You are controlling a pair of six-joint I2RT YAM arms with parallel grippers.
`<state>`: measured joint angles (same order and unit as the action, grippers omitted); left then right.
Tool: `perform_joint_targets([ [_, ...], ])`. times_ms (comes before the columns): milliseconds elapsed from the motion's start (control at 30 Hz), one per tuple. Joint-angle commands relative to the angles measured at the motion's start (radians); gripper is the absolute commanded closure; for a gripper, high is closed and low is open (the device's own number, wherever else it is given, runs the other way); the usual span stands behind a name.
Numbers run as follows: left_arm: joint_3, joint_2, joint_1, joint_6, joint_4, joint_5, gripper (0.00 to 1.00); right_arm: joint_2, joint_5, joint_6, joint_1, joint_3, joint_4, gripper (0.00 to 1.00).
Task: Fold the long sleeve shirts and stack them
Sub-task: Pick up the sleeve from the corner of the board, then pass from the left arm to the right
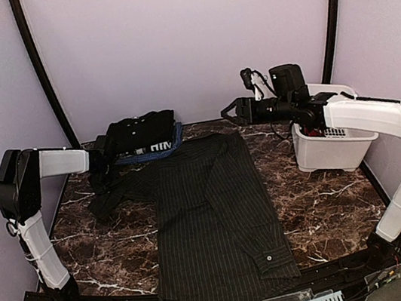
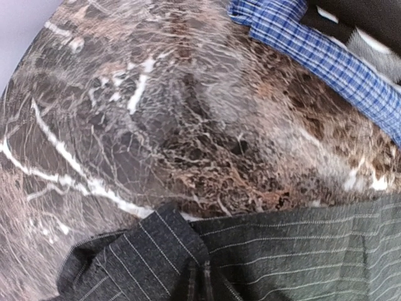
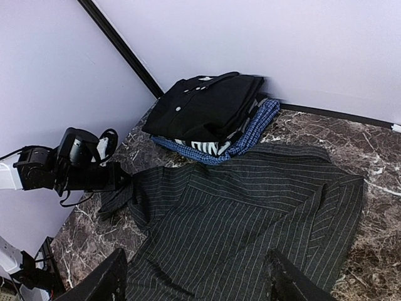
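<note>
A large black pinstriped shirt [image 1: 211,217] lies spread along the middle of the marble table [image 1: 325,215], one buttoned cuff [image 1: 273,259] near the front edge. My left gripper [image 1: 106,171] is shut on a bunched fold of the shirt's left side; the left wrist view shows pinstriped cloth [image 2: 188,263] gathered at the bottom centre. My right gripper [image 3: 194,285] is open and empty, held above the shirt's far right part [image 3: 250,213]. A folded stack [image 1: 144,132] sits at the back left: a plain black shirt [image 3: 207,106] on top, one with white lettering [image 3: 203,147], and blue checked cloth [image 2: 313,56] beneath.
A white plastic basket [image 1: 333,146] stands at the right, under my right arm. Lilac walls close in the back and both sides. Bare marble shows left [image 1: 93,244] and right of the shirt.
</note>
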<state>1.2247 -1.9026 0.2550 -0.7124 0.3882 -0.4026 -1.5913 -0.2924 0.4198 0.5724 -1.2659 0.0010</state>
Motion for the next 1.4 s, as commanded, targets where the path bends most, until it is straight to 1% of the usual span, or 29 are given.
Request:
perform_joint_targets([
  [0, 0.016, 0.048, -0.004, 0.032, -0.005, -0.005, 1.0, 0.025, -0.013, -0.006, 0.003, 0.019, 0.043, 0.29],
  [100, 0.005, 0.103, -0.002, 0.058, -0.008, 0.033, 1.0, 0.032, -0.008, -0.02, 0.007, 0.037, 0.055, 0.29],
  [200, -0.015, 0.191, 0.011, 0.107, -0.015, 0.077, 1.0, 0.037, -0.001, -0.039, 0.011, 0.049, 0.062, 0.28],
  [267, -0.026, 0.247, 0.031, 0.155, -0.03, 0.142, 1.0, 0.036, -0.003, -0.046, 0.014, 0.058, 0.071, 0.28],
  [433, -0.028, 0.365, 0.119, 0.286, -0.068, 0.238, 1.0, 0.02, -0.029, -0.063, 0.033, 0.057, 0.103, 0.28],
  [500, -0.028, 0.411, 0.14, 0.327, -0.096, 0.322, 1.0, 0.013, -0.042, -0.067, 0.042, 0.051, 0.114, 0.28],
  [533, -0.029, 0.44, 0.146, 0.341, -0.121, 0.406, 1.0, 0.01, -0.049, -0.072, 0.047, 0.048, 0.12, 0.28],
  [567, -0.03, 0.466, 0.157, 0.366, -0.134, 0.445, 1.0, 0.006, -0.055, -0.075, 0.052, 0.044, 0.125, 0.28],
  [600, -0.029, 0.476, 0.16, 0.377, -0.161, 0.525, 1.0, 0.003, -0.064, -0.079, 0.057, 0.042, 0.132, 0.28],
  [633, -0.026, 0.494, 0.167, 0.393, -0.172, 0.567, 1.0, 0.001, -0.073, -0.082, 0.06, 0.042, 0.142, 0.28],
  [667, -0.02, 0.5, 0.169, 0.398, -0.187, 0.637, 1.0, 0.0, -0.087, -0.083, 0.063, 0.043, 0.15, 0.28],
  [833, 0.05, 0.506, 0.181, 0.409, -0.213, 0.861, 1.0, -0.001, -0.143, -0.086, 0.081, 0.062, 0.203, 0.28],
  [1100, 0.136, 0.472, 0.196, 0.406, -0.253, 1.06, 1.0, -0.003, -0.195, -0.133, 0.126, 0.054, 0.222, 0.28],
  [1233, 0.166, 0.444, 0.202, 0.399, -0.266, 1.165, 1.0, 0.003, -0.153, -0.236, 0.154, 0.041, 0.181, 0.28],
  [1367, 0.187, 0.42, 0.215, 0.408, -0.257, 1.209, 1.0, -0.003, -0.14, -0.278, 0.156, 0.021, 0.161, 0.28],
])
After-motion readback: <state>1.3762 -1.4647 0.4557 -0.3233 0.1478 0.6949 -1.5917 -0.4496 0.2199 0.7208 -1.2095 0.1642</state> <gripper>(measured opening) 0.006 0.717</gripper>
